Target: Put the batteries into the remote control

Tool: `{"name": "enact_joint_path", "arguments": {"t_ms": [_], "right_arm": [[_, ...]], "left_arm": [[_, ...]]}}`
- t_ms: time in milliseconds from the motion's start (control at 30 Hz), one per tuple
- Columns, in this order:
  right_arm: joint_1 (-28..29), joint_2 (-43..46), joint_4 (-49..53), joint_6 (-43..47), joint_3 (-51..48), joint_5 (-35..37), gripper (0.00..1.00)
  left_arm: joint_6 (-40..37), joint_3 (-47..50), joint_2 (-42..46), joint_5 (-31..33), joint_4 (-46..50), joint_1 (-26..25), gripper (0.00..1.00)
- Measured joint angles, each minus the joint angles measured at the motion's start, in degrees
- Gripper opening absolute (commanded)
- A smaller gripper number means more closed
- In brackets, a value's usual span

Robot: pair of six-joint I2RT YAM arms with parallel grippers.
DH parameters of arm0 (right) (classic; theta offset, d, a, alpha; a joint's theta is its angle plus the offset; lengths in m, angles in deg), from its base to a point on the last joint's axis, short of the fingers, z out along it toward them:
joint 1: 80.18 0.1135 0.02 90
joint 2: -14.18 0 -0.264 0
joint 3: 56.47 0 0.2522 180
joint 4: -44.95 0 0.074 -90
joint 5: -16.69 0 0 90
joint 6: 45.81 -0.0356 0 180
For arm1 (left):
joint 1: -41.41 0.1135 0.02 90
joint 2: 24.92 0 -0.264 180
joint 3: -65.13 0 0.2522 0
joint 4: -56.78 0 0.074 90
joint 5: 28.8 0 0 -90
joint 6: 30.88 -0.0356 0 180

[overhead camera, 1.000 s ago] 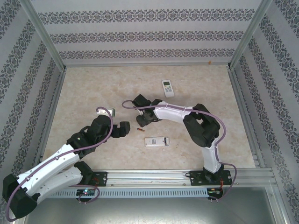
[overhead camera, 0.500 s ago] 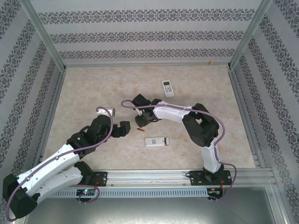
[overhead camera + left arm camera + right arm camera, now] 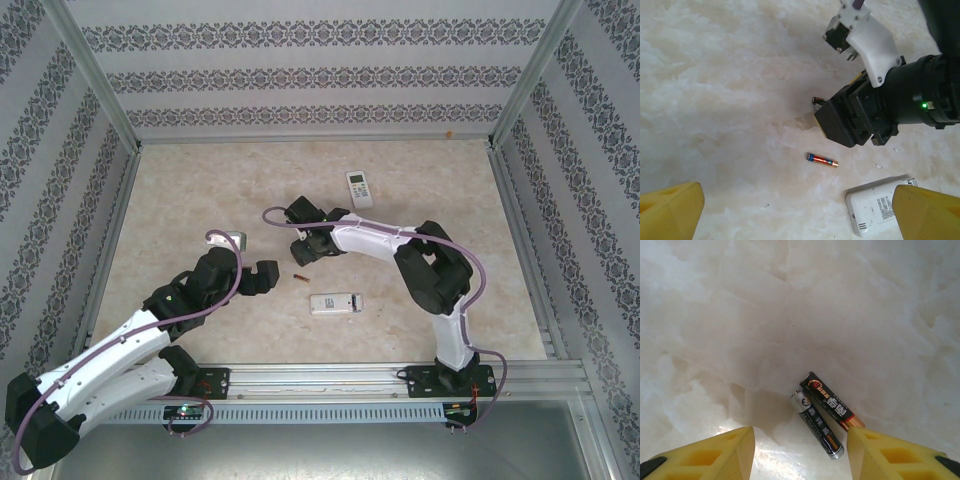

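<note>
Clearly, the right tool (image 3: 799, 455) stands partly open and grips nothing: in its wrist view the two yellow fingers (image 3: 715, 452) sit at the lower corners of the frame, with pale marbled worktop (image 3: 740, 315) between them. Two batteries (image 3: 818, 426) lie flat in that gap, just ahead of the fingertips and right of centre. They rest side by side and touch, both slanting from upper left to lower right. The lower end of the nearer one comes close to the right-hand finger, but contact cannot be told.

Meanwhile, the left tool (image 3: 799, 215) is spread wide and empty, its yellow fingertips at the bottom corners of its wrist view. A third battery (image 3: 822, 160) lies alone on the worktop at mid-frame, apart from both fingers. The white remote control (image 3: 875, 210) lies at lower right, one end hidden behind the right-hand finger.

From above, the third battery sits between the two tools, with the remote control below and to its right. A second remote (image 3: 358, 188) lies well apart, towards the upper centre.
</note>
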Motion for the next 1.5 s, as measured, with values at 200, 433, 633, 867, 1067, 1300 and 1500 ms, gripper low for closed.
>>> {"name": "enact_joint_path", "arguments": {"t_ms": [200,433,633,867,1067,1300,1500], "right_arm": [[0.0,-1.5,0.0,-0.4,0.0,-0.1,0.5],[0.0,-1.5,0.0,-0.3,0.1,-0.5,0.41],[0.2,-2.6,0.2,0.1,0.5,-0.9,0.29],[1.5,-2.2,0.9,0.3,1.2,-0.7,0.14],[1.4,13.8,-2.5,-4.6,-11.3,-1.2,0.12],[1.0,38.5,-6.1,-14.8,-32.9,-0.2,0.12],[1.1,43.8,-6.4,-22.5,-45.9,-0.2,0.12]], "left_arm": [[0.0,0.2,0.5,0.0,0.0,0.0,0.98],[0.0,0.2,0.5,0.0,0.0,0.0,0.98],[0.0,0.5,0.5,0.0,0.0,0.0,0.98],[0.0,1.0,0.4,-0.9,-0.4,0.0,0.98],[-1.0,0.8,-3.1,-6.6,-2.5,0.0,1.0],[0.6,0.5,-15.0,-17.9,-9.8,-0.2,1.0],[2.4,0.0,-22.9,-23.4,-14.3,-1.7,1.0]]}}
